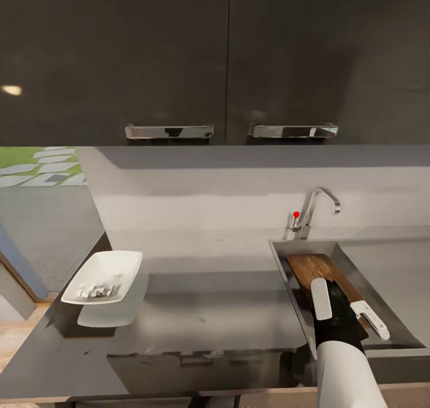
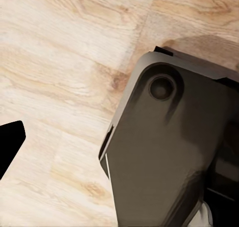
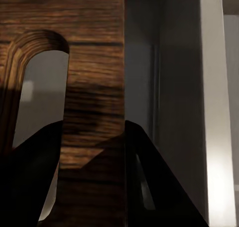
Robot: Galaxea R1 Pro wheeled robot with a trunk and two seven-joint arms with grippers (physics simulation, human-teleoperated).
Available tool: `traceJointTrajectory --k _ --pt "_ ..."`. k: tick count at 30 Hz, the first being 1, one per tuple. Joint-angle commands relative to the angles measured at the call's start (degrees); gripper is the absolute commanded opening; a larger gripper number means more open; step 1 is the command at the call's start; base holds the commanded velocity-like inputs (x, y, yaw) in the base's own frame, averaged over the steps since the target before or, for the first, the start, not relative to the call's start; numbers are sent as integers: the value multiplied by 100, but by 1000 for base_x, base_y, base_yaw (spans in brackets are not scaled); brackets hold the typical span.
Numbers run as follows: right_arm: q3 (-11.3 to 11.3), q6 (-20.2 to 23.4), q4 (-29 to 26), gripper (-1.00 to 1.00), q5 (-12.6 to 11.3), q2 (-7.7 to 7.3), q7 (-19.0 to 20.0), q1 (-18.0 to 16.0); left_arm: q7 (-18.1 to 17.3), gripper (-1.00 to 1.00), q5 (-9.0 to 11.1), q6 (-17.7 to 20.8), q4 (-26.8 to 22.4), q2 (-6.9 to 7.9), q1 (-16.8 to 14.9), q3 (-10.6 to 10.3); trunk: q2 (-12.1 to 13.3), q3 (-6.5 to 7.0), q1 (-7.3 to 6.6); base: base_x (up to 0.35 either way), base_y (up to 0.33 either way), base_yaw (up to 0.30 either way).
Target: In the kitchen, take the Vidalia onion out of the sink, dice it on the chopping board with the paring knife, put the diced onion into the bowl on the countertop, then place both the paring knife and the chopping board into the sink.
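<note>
Right jaws (image 3: 92,179) gripped the board (image 1: 319,270) by its slotted end inside the sink (image 1: 283,258); left jaws' state couldn't be told.

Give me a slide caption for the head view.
Right gripper lowering dark brown wooden chopping board into steel sink.

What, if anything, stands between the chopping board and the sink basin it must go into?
Nothing visible does. The chopping board is already inside the sink, held by the right gripper at its slotted end.
</note>
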Motion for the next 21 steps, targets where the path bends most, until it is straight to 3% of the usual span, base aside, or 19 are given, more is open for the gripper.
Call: traceJointTrajectory --k 1,21 --pt "-10 59 -9 -100 -1 4 -16 -7 -1 100 1 -39 23 0 -11 16 -14 -22 3 0 0 0" --pt "-4 -68 268 -100 33 4 -16 -10 -1 100 1 -39 17 0 -12 16 -14 -171 3 0 0 4"
